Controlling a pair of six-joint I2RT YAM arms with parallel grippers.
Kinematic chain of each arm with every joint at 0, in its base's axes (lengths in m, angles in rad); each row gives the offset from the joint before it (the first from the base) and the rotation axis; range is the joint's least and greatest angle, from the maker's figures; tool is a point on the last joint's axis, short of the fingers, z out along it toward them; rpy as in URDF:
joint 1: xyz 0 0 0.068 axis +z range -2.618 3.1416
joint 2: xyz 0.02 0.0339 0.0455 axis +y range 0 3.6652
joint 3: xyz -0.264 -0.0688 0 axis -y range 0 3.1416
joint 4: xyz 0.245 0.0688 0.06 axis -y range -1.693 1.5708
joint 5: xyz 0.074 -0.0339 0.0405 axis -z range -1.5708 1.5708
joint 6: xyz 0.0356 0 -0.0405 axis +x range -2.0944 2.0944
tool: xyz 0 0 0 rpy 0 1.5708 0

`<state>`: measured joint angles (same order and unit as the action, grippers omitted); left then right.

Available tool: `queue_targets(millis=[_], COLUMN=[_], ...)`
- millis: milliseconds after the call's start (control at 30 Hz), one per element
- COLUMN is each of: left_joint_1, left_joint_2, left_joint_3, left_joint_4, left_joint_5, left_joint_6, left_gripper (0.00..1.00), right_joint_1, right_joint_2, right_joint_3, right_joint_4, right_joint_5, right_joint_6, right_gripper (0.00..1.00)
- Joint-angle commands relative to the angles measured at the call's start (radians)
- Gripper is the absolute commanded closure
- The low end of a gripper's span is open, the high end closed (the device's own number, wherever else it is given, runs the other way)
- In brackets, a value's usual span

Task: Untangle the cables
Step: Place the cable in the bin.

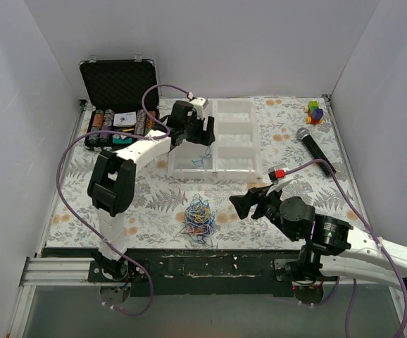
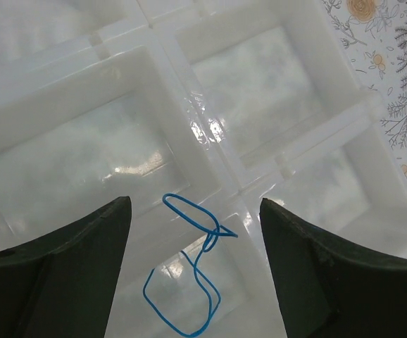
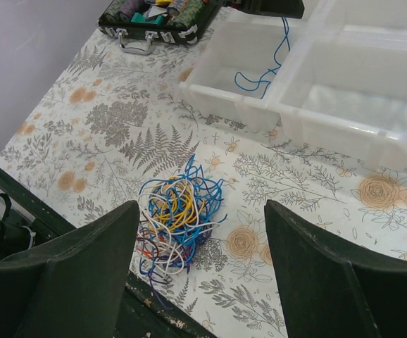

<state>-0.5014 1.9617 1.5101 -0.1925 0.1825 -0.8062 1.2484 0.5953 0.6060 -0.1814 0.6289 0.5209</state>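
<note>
Left fingers and right fingers gape wide; cables form 1 multicoloured tangle, 1 blue strand apart.

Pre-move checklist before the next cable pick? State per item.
1. Left gripper open over the white plastic compartment tray: ok.
2. Thin blue wire clear of the left fingers: cannot tell; the right wrist view shows it reaching up toward them.
3. Right gripper open and empty: ok.
4. Multicoloured wire tangle on the table, unobstructed: ok.
5. Tangle fully separated: not ok.
</note>
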Motion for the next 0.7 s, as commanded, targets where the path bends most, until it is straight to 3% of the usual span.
queue_targets(millis=[0,167,267,433,667], left_joint_1=[0.009,0.020,0.030,0.035,0.035], left_joint_2=[0.029,0.060,0.063,0.046,-0.079], left_joint_3=[0.053,0.073,0.084,0.084,-0.026], left_joint_4=[0.019,0.025,0.028,0.022,0.014], left_joint_5=[0.072,0.104,0.144,0.190,0.233], left_joint_6=[-0.033,-0.033,-0.031,-0.011,0.047], left_gripper=[0.29,0.40,0.58,0.97,1.00], right_joint_1=[0.002,0.002,0.002,0.002,0.002], right_joint_2=[-0.012,-0.014,-0.017,-0.002,0.026], right_joint_3=[-0.006,0.008,0.006,0.005,0.000], right_joint_4=[0.028,0.026,0.026,0.039,0.052], right_joint_5=[0.014,0.009,0.011,0.009,-0.003], right_joint_6=[0.007,0.005,0.002,-0.001,-0.002], right_gripper=[0.21,0.23,0.25,0.27,0.27])
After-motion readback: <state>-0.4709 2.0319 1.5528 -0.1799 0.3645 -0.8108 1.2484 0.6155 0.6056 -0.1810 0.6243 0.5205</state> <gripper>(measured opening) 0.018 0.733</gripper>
